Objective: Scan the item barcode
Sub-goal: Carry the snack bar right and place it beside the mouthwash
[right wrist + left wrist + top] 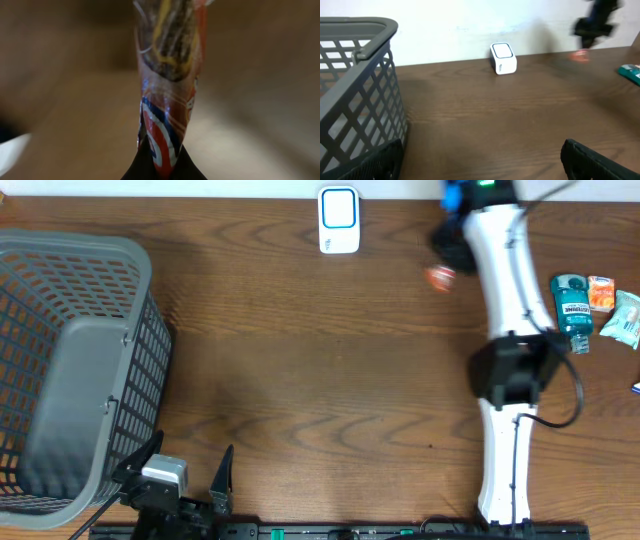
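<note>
Right gripper (161,170) is clamped on the orange-red snack packet (167,95), which sits near the table's far edge, a little right of the white scanner (339,220); left gripper (182,467) is wide open beside the grey basket (60,255).

Right arm (505,270): long, rounded shells, all white.
Elbow joint (512,370): black, boxy block between the white links.
Cable (572,395): thin and black, looped beside the joint.
Wrist end (455,194): blue part, with a small green light next to it.
Left gripper (192,446): two black pointed fingers, with a silver-grey block behind them.
Base rail (330,531): black, with small green dots.
</note>
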Motion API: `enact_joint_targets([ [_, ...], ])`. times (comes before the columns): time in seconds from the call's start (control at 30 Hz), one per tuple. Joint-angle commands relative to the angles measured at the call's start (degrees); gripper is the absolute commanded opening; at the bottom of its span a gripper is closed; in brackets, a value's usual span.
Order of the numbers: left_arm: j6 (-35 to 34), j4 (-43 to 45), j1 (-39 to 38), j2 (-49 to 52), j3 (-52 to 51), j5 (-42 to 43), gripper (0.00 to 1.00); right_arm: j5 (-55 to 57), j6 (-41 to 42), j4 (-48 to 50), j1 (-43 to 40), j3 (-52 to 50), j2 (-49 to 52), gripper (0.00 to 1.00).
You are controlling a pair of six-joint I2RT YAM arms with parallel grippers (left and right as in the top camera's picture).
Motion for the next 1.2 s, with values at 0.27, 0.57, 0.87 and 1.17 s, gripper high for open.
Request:
enact_joint_targets([
  [0.27, -0.11, 0.02, 0.24, -0.09, 0.0, 0.33, 1.0, 13.44, -46.21, 12.81, -16.5, -23.26, 0.17, 0.99],
  [0.57, -0.11, 0.02, 0.24, -0.09, 0.0, 0.33, 1.0, -0.09, -47.12, 5.55, -18.32, -19.96, -11.93, 0.99],
  [0.87, -0.11, 0.02, 0.24, -0.09, 0.0, 0.33, 1.0, -10.21, -46.56, 2.75, -16.35, -19.96, -41.77, 0.99],
  [1.17, -0.11, 0.02, 0.24, -0.09, 0.0, 0.33, 1.0, -6.21, -57.27, -2.56, -16.65, -20.06, -66.77, 0.99],
])
